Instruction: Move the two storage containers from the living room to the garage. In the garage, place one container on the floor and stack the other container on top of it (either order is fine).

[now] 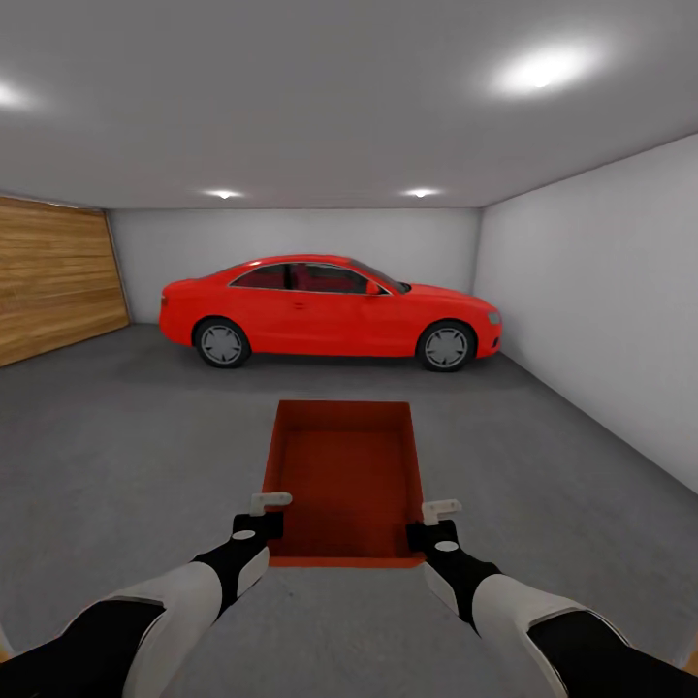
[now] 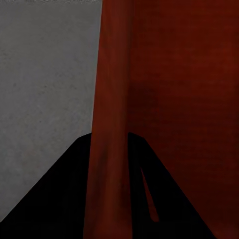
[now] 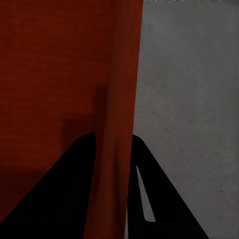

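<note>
One orange-red open-top storage container (image 1: 344,475) sits between my two arms, over the dark grey concrete floor (image 1: 126,456) of the garage. My left gripper (image 1: 269,504) is shut on its left wall near the near corner, and my right gripper (image 1: 441,509) is shut on its right wall. In the left wrist view the black fingers (image 2: 59,194) straddle the thin red wall (image 2: 112,124). The right wrist view has the same grip: fingers (image 3: 164,189) on either side of the wall (image 3: 119,99). I cannot tell whether the bin touches the floor.
A shiny red car (image 1: 330,310) is parked across the back of the room. The honey-brown plank door (image 1: 48,281) fills the left side, and a plain light-grey wall (image 1: 601,291) runs along the right. Concrete lies between the bin and the car.
</note>
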You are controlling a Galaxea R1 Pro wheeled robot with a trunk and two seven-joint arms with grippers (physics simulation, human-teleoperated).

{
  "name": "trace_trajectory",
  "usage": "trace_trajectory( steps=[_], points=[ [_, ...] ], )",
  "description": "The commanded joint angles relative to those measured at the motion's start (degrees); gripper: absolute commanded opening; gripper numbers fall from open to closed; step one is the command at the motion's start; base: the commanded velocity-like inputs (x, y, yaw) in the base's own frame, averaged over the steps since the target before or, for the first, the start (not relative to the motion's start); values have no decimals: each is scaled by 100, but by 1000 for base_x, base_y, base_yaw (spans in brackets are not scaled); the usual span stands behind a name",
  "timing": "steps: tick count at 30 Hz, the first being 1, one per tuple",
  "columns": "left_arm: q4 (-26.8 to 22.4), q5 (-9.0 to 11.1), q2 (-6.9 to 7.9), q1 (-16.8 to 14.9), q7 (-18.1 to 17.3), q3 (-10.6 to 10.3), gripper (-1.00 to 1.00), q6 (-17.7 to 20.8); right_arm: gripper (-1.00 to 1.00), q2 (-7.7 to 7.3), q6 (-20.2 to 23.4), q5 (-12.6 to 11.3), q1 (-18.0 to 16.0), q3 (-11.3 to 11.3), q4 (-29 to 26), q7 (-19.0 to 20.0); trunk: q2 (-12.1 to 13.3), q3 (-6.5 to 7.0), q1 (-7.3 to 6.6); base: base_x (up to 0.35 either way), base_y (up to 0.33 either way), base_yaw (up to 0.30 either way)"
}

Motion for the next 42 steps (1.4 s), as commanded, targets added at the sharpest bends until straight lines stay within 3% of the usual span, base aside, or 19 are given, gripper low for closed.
trace_trajectory(
  steps=[1,42],
  points=[
    [-71,13,-15,-8,111,142,-100,-124,-100,27,-36,-146,-4,-6,35,-43,-7,-8,5,320,0,0],
    [-71,13,-6,-8,111,147,-100,-124,-100,27,-31,-145,-4,-6,33,-43,-7,-8,5,320,0,0]
  ],
)
